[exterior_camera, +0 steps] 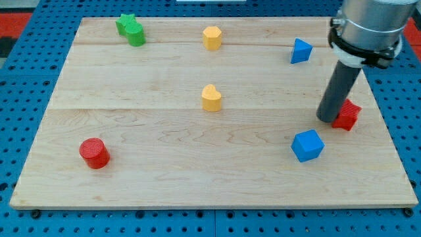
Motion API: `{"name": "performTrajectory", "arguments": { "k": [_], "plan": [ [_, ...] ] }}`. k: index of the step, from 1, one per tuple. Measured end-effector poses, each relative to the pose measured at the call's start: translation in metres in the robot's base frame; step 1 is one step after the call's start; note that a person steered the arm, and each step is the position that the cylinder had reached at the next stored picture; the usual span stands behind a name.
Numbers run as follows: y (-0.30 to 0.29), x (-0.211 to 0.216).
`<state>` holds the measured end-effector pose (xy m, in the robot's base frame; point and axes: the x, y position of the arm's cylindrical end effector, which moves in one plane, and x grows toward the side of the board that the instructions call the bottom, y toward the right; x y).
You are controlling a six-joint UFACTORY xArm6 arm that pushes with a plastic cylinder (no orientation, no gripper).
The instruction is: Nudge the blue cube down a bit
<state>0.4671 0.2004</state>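
The blue cube (pixel 308 145) lies on the wooden board (pixel 164 171) at the view's lower right. My tip (pixel 327 119) stands just above and a little to the right of the cube, with a small gap between them. The tip touches or nearly touches the left side of a red block (pixel 347 115), which is partly hidden behind the rod.
A blue triangular block (pixel 300 51) lies at the upper right. A yellow block (pixel 212 37) is at top centre and another yellow block (pixel 211 98) mid-board. A green block (pixel 130 29) is at the upper left, a red cylinder (pixel 95 153) at the lower left.
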Motion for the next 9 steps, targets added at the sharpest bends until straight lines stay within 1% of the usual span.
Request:
{"name": "performTrajectory", "arguments": {
  "k": [1, 2, 3, 4, 6, 7, 8, 9],
  "plan": [
    [0.014, 0.000],
    [-0.005, 0.000],
    [-0.059, 0.000],
    [-0.085, 0.000],
    [-0.086, 0.003],
    [-0.079, 0.025],
    [-0.006, 0.035],
    [0.022, 0.034]
  ]
}}
